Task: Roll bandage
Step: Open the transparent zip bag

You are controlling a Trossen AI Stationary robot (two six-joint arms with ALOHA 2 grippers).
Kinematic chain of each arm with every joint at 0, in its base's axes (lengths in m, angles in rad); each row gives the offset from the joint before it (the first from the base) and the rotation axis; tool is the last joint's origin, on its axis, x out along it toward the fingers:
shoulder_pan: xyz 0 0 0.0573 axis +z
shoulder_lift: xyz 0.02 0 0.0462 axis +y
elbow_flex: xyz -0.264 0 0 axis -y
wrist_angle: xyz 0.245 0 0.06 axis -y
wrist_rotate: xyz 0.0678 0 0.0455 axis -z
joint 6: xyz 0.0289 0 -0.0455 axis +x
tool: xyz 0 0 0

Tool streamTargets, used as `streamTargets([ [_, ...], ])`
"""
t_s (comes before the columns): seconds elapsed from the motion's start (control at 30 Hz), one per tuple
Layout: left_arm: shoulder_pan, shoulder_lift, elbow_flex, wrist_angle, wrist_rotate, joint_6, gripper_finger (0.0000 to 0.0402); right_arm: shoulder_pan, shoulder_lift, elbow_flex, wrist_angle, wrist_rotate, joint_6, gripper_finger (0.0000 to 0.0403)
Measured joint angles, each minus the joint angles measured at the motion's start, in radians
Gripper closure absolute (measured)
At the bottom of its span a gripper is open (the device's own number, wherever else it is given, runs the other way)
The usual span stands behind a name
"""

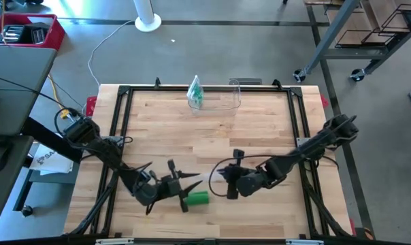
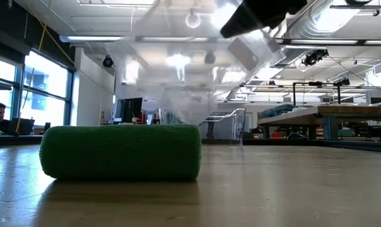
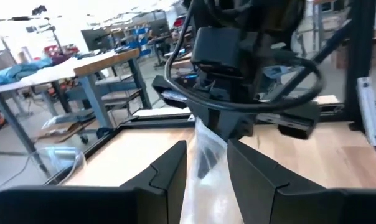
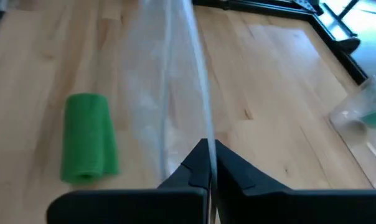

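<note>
Workshop room, wooden tabletop (image 1: pixel 260 129) in a black frame, benches and ceiling lights behind in the low view. I have both hands at the near-centre of the tabletop, facing each other. Right hand (image 4: pixel 208 167): fingers pinched together on the edge of a clear plastic bag (image 4: pixel 169 93), the film running out from the tips across the wood. Left hand (image 3: pixel 205 163): fingers on either side of the same bag's other end, part open, not yet clamped on it, with the right arm's wrist (image 3: pixel 244 56) right in front of it. From above, the left hand (image 1: pixel 180 185) and right hand (image 1: pixel 222 182) are close, the bag (image 1: pixel 204 178) between them, lifted off the wood.

Green bandage roll (image 1: pixel 197 199) lies on its side on the tabletop just below the bag, beside the left hand, not gripped by either. Low view shows it resting flat (image 2: pixel 121 151); right wrist view shows it next to the film (image 4: pixel 87 137).

Far edge of the tabletop: a clear container (image 1: pixel 222 95) with a green-and-white item (image 1: pixel 194 92) standing inside it, well apart from the hands.
</note>
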Motion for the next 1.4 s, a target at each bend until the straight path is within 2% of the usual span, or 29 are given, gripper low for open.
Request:
streamTargets([
  [0.13, 0.041, 0.0, 0.0, -0.029, 0.022, -0.019, 0.0291, -0.01, 0.011, 0.0, 0.005, -0.007, 0.0, 0.0402],
  [0.33, 0.104, 0.004, 0.0, -0.077, 0.175, -0.073, 0.0291, -0.009, 0.012, 0.0, 0.007, -0.01, -0.007, 0.0403],
  [0.6, 0.159, 0.074, 0.0, -0.02, 0.299, -0.092, 0.0291, -0.009, 0.012, 0.0, 0.012, -0.017, -0.006, 0.0403],
  [0.87, 0.182, 0.095, 0.0, 0.012, 0.302, -0.097, 0.0288, -0.009, 0.012, 0.0, 0.015, -0.026, -0.008, 0.0403],
  [1.17, 0.118, -0.058, 0.0, -0.319, 0.301, -0.204, 0.0233, -0.009, 0.012, 0.0, 0.006, -0.042, 0.0, 0.0403],
  [1.3, 0.089, -0.104, 0.0, -0.285, 0.291, -0.165, 0.0227, -0.009, 0.012, 0.0, 0.006, -0.042, 0.001, 0.0403],
  [1.4, 0.079, -0.107, 0.0, -0.211, 0.292, -0.093, 0.0237, -0.009, 0.012, 0.0, 0.006, -0.042, 0.0, 0.0403],
])
